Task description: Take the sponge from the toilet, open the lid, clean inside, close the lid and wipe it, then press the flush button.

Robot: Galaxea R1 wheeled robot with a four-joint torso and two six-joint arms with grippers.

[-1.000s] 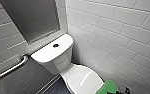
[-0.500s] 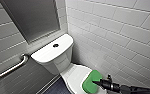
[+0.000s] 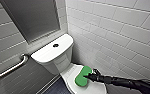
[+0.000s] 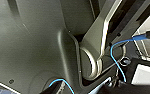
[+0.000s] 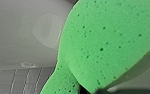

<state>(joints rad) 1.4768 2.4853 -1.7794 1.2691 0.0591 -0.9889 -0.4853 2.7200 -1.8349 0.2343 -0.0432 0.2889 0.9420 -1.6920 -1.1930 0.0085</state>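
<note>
The white toilet (image 3: 53, 53) stands in the corner with its lid (image 3: 70, 72) down. The dark round flush button (image 3: 55, 45) sits in the middle of the tank top. The bright green sponge (image 3: 82, 76) lies flat against the lid's right half, just in front of the tank. My right gripper (image 3: 91, 75) is shut on the sponge's right edge, its dark arm reaching in from the lower right. In the right wrist view the sponge (image 5: 103, 45) shows large and porous over the glossy white surface (image 5: 23, 37).
A white tiled wall (image 3: 116, 32) runs close along the toilet's right side. A metal grab bar (image 3: 11, 68) is fixed to the wall on the left, below a grey panel (image 3: 31, 17). Dark floor (image 3: 58, 88) shows left of the bowl.
My right gripper has carried the sponge in from the lower right edge of the view, across the lid toward the tank.
</note>
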